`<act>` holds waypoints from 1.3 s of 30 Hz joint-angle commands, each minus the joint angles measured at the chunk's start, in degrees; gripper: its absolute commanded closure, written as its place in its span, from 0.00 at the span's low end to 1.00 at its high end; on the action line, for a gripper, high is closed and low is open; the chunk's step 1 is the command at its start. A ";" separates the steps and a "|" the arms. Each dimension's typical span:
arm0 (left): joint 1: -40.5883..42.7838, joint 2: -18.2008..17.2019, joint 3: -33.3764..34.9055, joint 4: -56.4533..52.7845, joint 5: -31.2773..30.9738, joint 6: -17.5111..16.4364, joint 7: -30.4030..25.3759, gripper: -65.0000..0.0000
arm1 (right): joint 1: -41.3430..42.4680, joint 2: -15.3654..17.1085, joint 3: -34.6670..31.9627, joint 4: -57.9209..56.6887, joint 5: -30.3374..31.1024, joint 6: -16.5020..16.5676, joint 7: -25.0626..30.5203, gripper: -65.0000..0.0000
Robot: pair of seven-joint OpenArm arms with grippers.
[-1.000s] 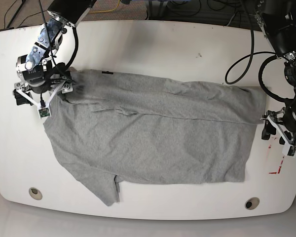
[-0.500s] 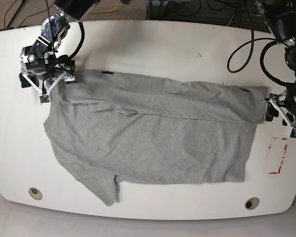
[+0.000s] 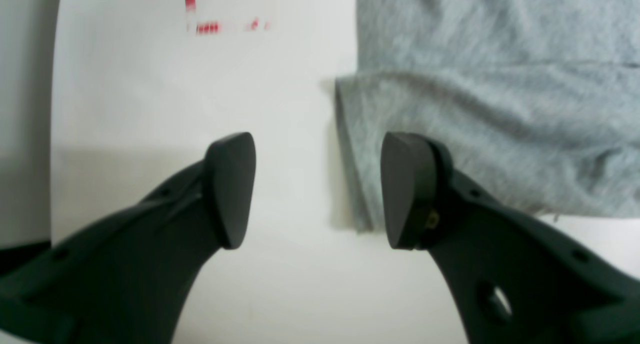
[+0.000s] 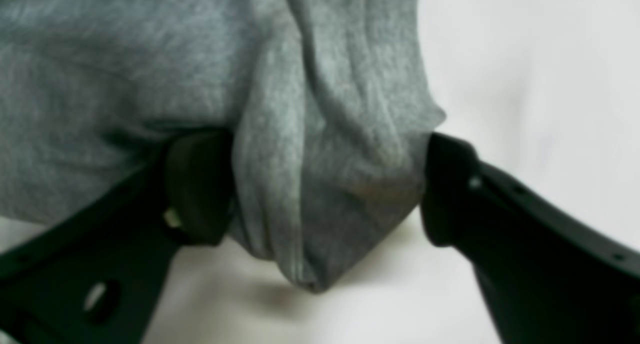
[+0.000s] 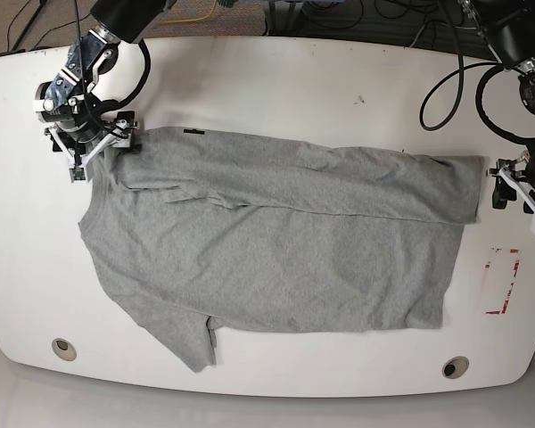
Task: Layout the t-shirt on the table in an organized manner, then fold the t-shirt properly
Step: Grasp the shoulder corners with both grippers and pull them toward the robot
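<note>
The grey t-shirt (image 5: 276,241) lies spread across the white table (image 5: 294,80), with one sleeve pointing to the near edge. At the shirt's far-left corner, my right gripper (image 5: 102,150) has its fingers pressed on either side of a bunched fold of cloth (image 4: 325,184). The right wrist view shows the fold filling the gap of that gripper (image 4: 325,189). By the shirt's right corner, my left gripper (image 5: 508,194) is open. In the left wrist view that gripper (image 3: 317,189) hangs over the table, one finger above the cloth's corner (image 3: 355,149) and the other over bare tabletop.
A red-lined rectangular mark (image 5: 501,281) is on the table just right of the shirt, also seen as red lines (image 3: 207,26) in the left wrist view. Two round grommet holes (image 5: 63,348) (image 5: 456,366) sit near the front edge. Cables hang behind the far edge.
Both arms have moved toward the far edge. The right gripper has come down to the shirt's left corner. The left gripper now sits level with the right corner.
</note>
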 commanded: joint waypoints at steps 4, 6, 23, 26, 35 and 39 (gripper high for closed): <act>-0.79 -1.10 -0.26 -0.96 -0.55 0.07 -0.93 0.44 | 0.35 1.51 0.14 -2.23 -0.54 -0.29 -0.69 0.48; -0.79 -1.10 -0.26 -2.11 -0.55 0.07 -0.93 0.44 | 0.35 1.43 0.14 -2.58 -0.63 -0.29 -0.60 0.59; -0.70 0.31 1.93 -10.99 -0.82 0.07 -5.41 0.44 | 0.35 1.69 0.05 -2.31 -0.63 -0.29 -0.60 0.86; -0.70 0.49 3.34 -12.22 -0.90 0.07 -5.41 0.44 | 0.35 1.69 -0.04 -2.31 -0.63 -0.29 -0.60 0.86; -0.70 1.89 6.59 -13.80 -0.82 -0.02 -5.67 0.44 | 0.44 1.69 -0.04 -2.23 -0.63 -0.29 -0.60 0.87; -0.70 2.16 6.68 -14.41 -0.38 0.15 -5.76 0.44 | 0.44 1.69 -0.04 -2.23 -0.63 -0.29 -0.60 0.87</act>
